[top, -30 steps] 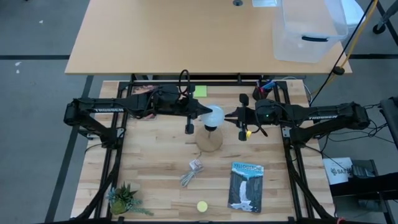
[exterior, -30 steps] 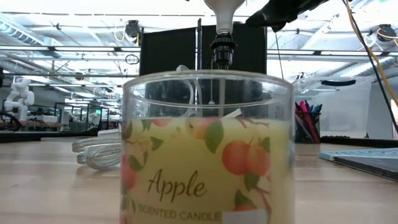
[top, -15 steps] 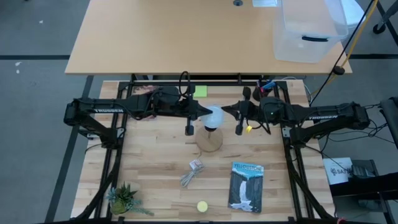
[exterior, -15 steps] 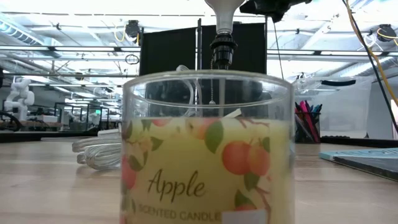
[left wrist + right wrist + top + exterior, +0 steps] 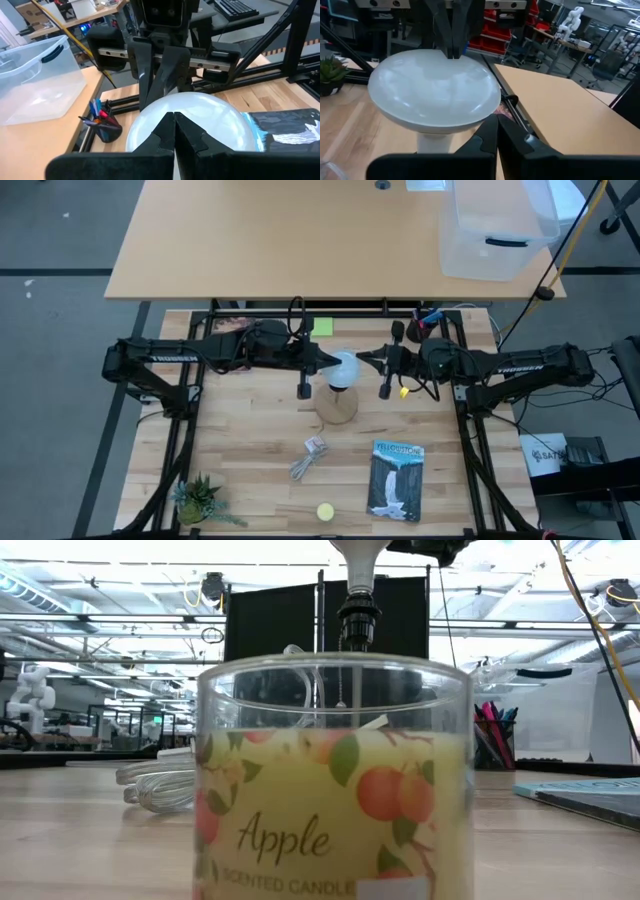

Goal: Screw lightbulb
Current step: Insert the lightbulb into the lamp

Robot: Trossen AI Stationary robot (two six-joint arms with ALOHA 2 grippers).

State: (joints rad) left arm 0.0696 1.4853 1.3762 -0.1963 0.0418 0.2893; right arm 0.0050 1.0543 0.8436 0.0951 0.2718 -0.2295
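Lightbulb (image 5: pixel 344 366) stands upright in the black socket (image 5: pixel 357 618) of a round wooden base (image 5: pixel 336 406), mid-worktop (image 5: pixel 250 440). Both arms meet at it from opposite sides.

Left end effector (image 5: pixel 327 363): fingers clenched together, tips touching the left flank of the white dome; grasping nothing. In its wrist view the two dark fingers (image 5: pixel 165 131) sit pressed flat against each other in front of the dome.

Right end effector (image 5: pixel 366 360): also clenched on itself, tips just beside the dome's right flank. Cannot tell whether it actually touches.

Judgement on the step: the bulb looks seated but perhaps not fully threaded. Closed tips on either side can only nudge the dome round by friction, so each push should run tangent to the glass, light, and in the tightening direction. Pushing toward the bulb's axis risks tipping the base, which appears unclamped. Better: open one pair of fingers around the dome's widest part, grip gently, twist, release, repeat. Other arm could steady the wooden base.

The bulb: smooth white dome, glossy, wide and rounded (image 5: pixel 435 90); narrows to a pale tapered neck (image 5: pixel 358 554) running down into the socket. Likely slippery and fragile; minimal squeeze.
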